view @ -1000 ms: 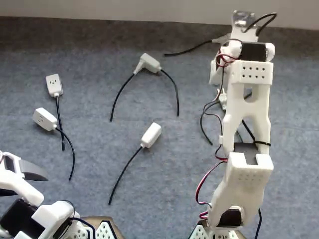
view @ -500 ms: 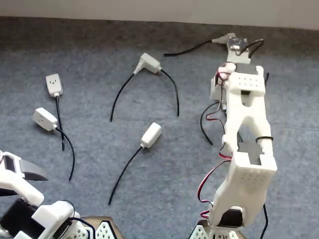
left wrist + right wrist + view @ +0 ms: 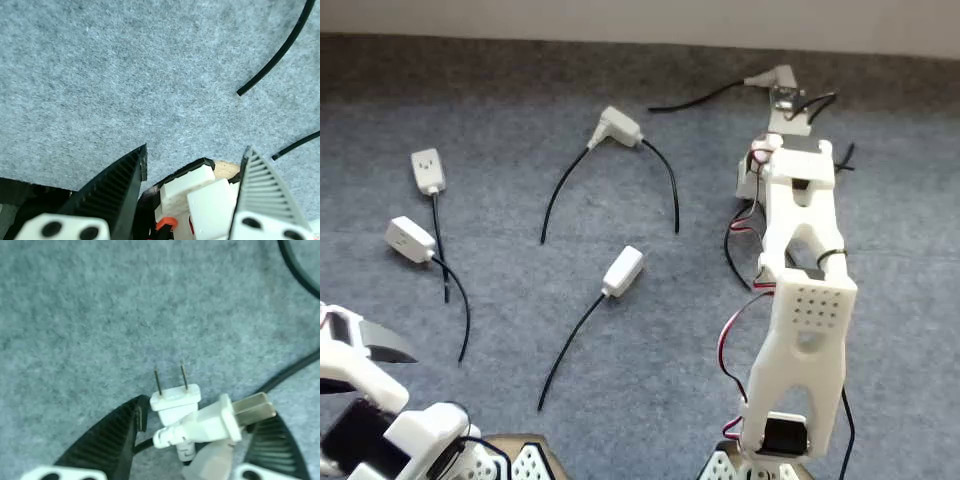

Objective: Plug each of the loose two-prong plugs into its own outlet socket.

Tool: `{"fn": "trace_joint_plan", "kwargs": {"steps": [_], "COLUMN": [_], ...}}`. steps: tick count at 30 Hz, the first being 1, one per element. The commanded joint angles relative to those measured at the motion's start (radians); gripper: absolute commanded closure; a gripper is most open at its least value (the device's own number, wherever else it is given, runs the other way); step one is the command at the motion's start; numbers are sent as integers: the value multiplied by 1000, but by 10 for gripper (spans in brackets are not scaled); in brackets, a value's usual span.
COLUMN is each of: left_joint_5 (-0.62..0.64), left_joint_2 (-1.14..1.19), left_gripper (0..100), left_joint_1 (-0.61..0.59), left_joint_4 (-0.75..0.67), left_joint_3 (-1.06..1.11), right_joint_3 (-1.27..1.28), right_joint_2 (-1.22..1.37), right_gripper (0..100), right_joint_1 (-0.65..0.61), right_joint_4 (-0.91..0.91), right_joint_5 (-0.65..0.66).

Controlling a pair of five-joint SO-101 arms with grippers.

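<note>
Right fingers (image 3: 107, 442) astride two loose plugs (image 3: 197, 420)

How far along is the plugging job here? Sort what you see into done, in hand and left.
Done: two plugs sit in sockets. In hand: the right claw stands open around two loose plugs on the carpet's right side. Left: grip each loose plug, carry it to a socket, insert it. The left claw is open, holding nothing.

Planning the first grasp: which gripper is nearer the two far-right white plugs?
Right: the right gripper has the plugs between its fingers. The left gripper hangs by its own base.
</note>
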Motion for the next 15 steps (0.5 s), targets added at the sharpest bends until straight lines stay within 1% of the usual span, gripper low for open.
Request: {"fn": "trace_joint_plan", "kwargs": {"steps": [1,5,11,15], "left_joint_5": [2,2,2,2], "left_joint_2": [-30,-30,-30,-30], "left_gripper": [698,698,698,698], "left_joint_1": [-5,-5,-5,-5], "left_joint_4": [-8,-8,-8,-8], "left_joint_3": [-4,-4,-4,-4], "right_joint_3": [-259,-443,-774,-941], "right_joint_2": [71,117,122,122], "right_gripper": [950,947,947,949], "right_joint_1": [44,35,-35,-85], "right_joint_4": [179,351,593,607], "right_joint_5": [12,11,11,11]}}
